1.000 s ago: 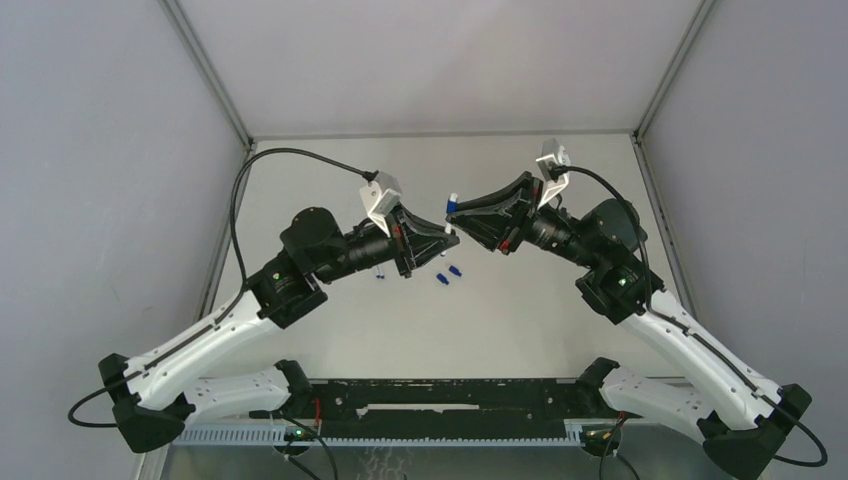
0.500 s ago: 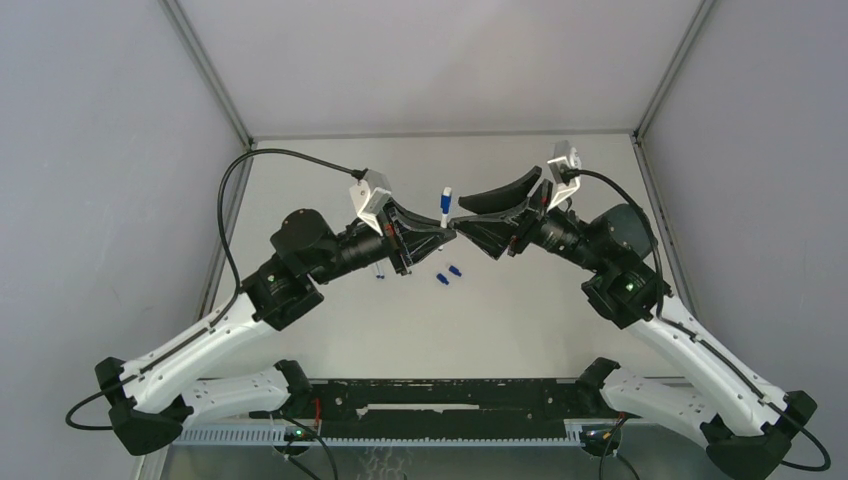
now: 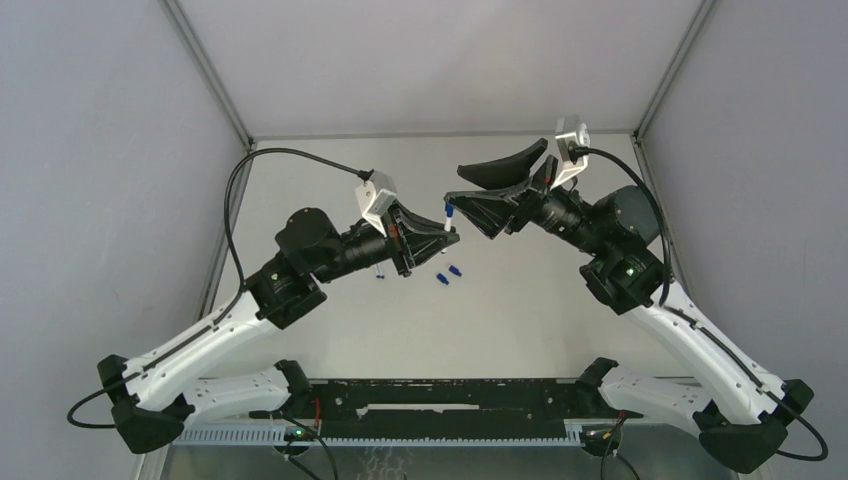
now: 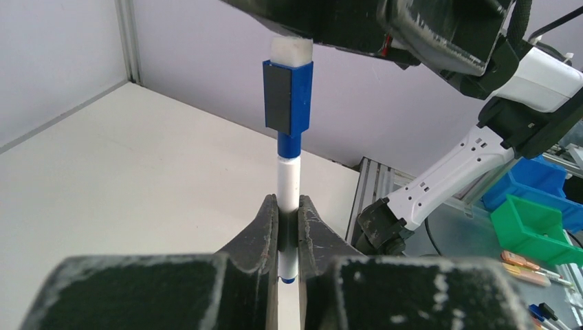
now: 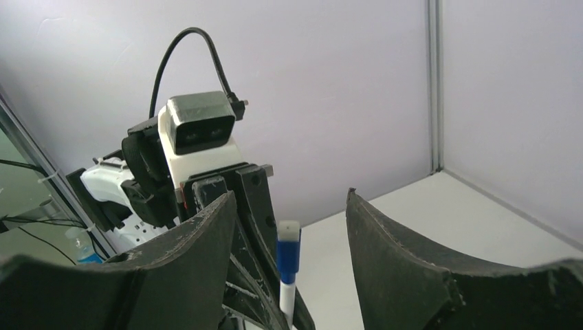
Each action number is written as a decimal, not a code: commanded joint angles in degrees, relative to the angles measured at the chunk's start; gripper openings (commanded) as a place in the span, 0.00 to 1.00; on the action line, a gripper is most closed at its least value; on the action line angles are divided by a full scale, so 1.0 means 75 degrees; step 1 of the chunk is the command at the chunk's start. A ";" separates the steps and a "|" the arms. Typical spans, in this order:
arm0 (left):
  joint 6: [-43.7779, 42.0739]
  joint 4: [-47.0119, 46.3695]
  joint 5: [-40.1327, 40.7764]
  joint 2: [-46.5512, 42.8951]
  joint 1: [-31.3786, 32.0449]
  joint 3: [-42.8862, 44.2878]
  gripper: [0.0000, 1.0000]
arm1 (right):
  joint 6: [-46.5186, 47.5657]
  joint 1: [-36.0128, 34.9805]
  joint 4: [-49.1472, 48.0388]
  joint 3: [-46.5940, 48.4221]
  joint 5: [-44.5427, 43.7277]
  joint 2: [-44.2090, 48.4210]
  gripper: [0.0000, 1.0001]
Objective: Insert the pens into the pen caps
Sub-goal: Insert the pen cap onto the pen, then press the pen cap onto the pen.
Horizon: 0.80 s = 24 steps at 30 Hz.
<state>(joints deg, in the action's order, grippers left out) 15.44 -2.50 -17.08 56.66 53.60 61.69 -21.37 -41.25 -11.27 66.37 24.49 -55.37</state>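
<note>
My left gripper (image 3: 446, 234) (image 4: 288, 203) is shut on a white pen (image 4: 288, 180), which stands upright above the table. A dark blue pen cap (image 4: 288, 96) (image 3: 449, 212) with a white end sits on the pen's top. My right gripper (image 3: 455, 185) (image 5: 289, 199) is open, its fingers wide apart on either side of the capped pen's top without touching it. In the right wrist view the pen cap (image 5: 288, 256) shows between the fingers, with the pen (image 5: 287, 300) below it. Two loose blue pen caps (image 3: 455, 270) (image 3: 441, 279) lie on the table under the grippers.
A third small blue-and-white piece (image 3: 380, 274) lies on the table, partly hidden under the left wrist. Grey walls close the white table (image 3: 520, 310) at the back and on both sides. A black rail (image 3: 440, 400) runs along the near edge.
My right gripper has opened, let go of the pen cap and drawn back up. The cap now stays on the pen in the left gripper, which barely moved.
</note>
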 commanded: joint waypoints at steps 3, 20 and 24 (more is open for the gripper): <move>-0.0090 -0.0276 -0.0173 0.0015 0.0014 0.0110 0.00 | 0.0178 -0.0053 0.0061 0.0558 0.0088 -0.0291 0.67; -0.0089 -0.0265 -0.0130 0.0045 0.0016 0.0118 0.00 | 0.0162 -0.0066 0.0559 0.0596 0.0427 -0.0459 0.42; -0.0078 -0.0275 -0.0118 0.0067 0.0013 0.0141 0.00 | 0.0165 -0.0066 0.0576 0.0596 0.0478 -0.0445 0.32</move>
<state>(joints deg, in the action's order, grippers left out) 15.46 -2.44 -17.19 57.10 53.60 61.69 -20.67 -41.39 -6.28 68.77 27.00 -58.94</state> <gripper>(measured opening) 0.121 0.362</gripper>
